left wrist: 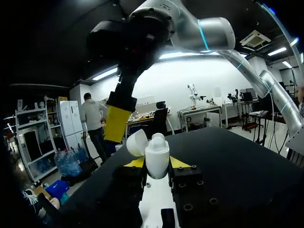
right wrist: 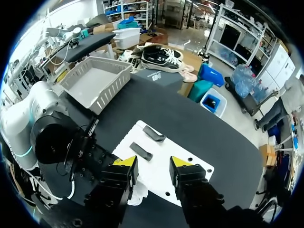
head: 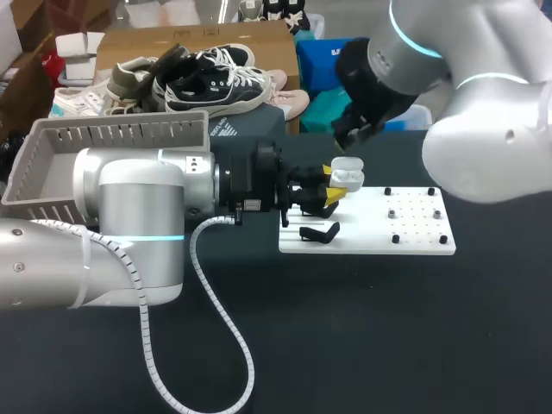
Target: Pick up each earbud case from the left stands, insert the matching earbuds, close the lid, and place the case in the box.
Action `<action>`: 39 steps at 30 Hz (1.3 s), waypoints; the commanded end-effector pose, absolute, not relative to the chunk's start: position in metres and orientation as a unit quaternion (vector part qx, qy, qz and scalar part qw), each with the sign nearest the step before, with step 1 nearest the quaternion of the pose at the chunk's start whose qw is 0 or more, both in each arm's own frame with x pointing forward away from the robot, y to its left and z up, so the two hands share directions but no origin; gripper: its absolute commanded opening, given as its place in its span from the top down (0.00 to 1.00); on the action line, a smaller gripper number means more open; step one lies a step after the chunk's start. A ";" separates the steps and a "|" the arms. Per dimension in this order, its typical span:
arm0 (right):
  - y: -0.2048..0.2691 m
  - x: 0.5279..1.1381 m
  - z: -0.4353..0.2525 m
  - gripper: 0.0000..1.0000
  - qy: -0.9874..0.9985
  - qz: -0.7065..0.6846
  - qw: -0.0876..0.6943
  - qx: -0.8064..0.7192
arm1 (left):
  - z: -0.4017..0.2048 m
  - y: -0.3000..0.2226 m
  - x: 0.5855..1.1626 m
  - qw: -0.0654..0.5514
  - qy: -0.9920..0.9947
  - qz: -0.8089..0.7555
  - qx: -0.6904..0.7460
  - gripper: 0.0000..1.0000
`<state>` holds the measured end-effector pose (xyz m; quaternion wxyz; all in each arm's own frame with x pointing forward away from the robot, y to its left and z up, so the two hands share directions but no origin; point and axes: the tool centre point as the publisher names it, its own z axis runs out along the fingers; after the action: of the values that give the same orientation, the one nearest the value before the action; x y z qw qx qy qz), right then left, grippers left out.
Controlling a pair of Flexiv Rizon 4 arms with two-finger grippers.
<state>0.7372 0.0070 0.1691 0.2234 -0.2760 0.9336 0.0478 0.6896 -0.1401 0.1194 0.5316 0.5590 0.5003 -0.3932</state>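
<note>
Left hand [head: 332, 183] grasps the open case [head: 348, 172] at centre frame, above the white board [head: 414, 237]; right hand [right wrist: 153, 173] hangs released just over it. I'd hold the case upright and push the lid [left wrist: 137, 142] down squarely, gently.

Board right of centre, basket far left, case over the board's left end.
On the table [head: 362, 345], fixture board [head: 405, 240] just right of the middle, basket [head: 52, 138] at the far-left corner, well apart. Two stands [right wrist: 141, 151] on the board's left part, one behind the other; pegs [head: 414, 211] on its right half. Earbud case [left wrist: 156, 154] between the left gripper's [left wrist: 156, 164] fingers, above the board's far-left corner. Right gripper [right wrist: 154, 171] above the case, just behind.
</note>
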 end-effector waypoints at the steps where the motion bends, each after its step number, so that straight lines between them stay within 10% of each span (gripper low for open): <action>1: 0.013 0.749 0.162 0.59 0.936 0.049 0.212 -0.277 | 0.119 -0.140 0.689 0.533 0.500 -0.393 0.558 1.00; 39: -0.001 0.712 0.152 0.60 0.939 0.056 0.211 -0.267 | 0.119 -0.140 0.689 0.533 0.500 -0.393 0.558 1.00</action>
<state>0.7173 0.0010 0.1547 0.2042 -0.2689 0.9396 0.0559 0.6894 -0.1400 0.1193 0.5316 0.5591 0.5003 -0.3931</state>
